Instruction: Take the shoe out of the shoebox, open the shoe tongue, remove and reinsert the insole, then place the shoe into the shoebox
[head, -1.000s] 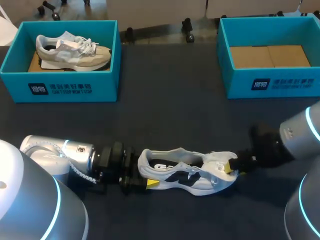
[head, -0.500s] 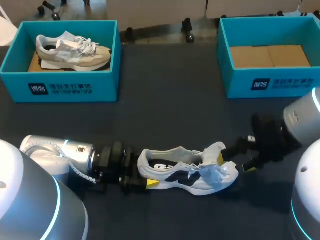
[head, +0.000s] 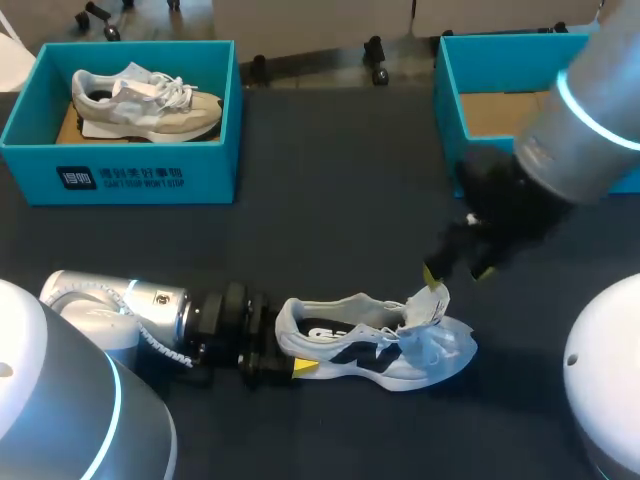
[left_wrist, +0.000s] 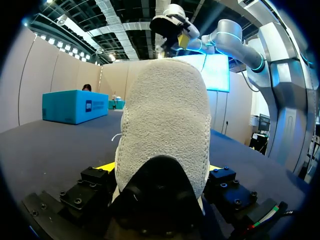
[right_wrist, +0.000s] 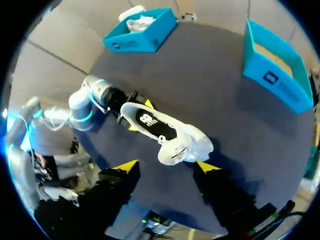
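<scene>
1. Apparently at the insole step: shoe (head: 375, 345) at 6 o'clock on the table (head: 330, 200), toe toward 3 o'clock, tongue (head: 432, 303) already standing up.
2. To do it well: bring the right gripper (head: 457, 270) down into the opening behind the tongue, clear of the laces. Narrow the fingers first, pinch only the insole's edge, then peel slowly upward. Rely on the clamped heel to stop the shoe sliding or lifting.
3. Left gripper (left_wrist: 160, 170): low at 7 o'clock, pressed onto the heel from both sides, a yellow tip either side of it.
4. Right gripper: spread wide, holding nothing, hovering above the toe end and seemingly clear of the tongue.
5. Empty shoebox (head: 447, 110) at 1 o'clock, for the return. Another shoebox (head: 140, 175) at 11 o'clock with a second shoe inside, well apart.
</scene>
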